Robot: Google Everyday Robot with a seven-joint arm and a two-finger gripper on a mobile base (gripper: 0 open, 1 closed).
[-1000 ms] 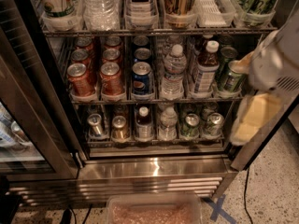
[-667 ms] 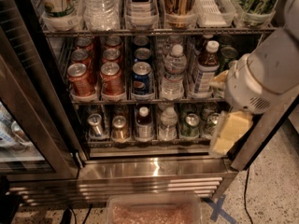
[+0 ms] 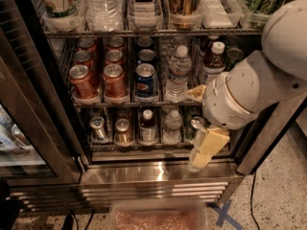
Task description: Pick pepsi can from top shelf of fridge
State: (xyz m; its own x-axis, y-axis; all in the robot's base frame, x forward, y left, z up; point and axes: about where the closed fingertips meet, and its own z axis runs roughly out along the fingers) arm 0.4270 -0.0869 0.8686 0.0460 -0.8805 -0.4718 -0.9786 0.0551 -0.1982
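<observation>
Up on the middle shelf (image 3: 120, 101) of the fridge (image 3: 144, 174), the pepsi can (image 3: 114, 79) is standing foremost in its lane, where it is reachable. The tool (image 3: 205, 150) is hanging low at the right, well apart from the can; its fingers are apart.

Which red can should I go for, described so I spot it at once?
In the fridge, find the middle wire rack of the three in view, up and left of the gripper low on the right. Its two left lanes hold red cans; the red can meant is the front one in the second lane, directly beside the front blue can.
</observation>
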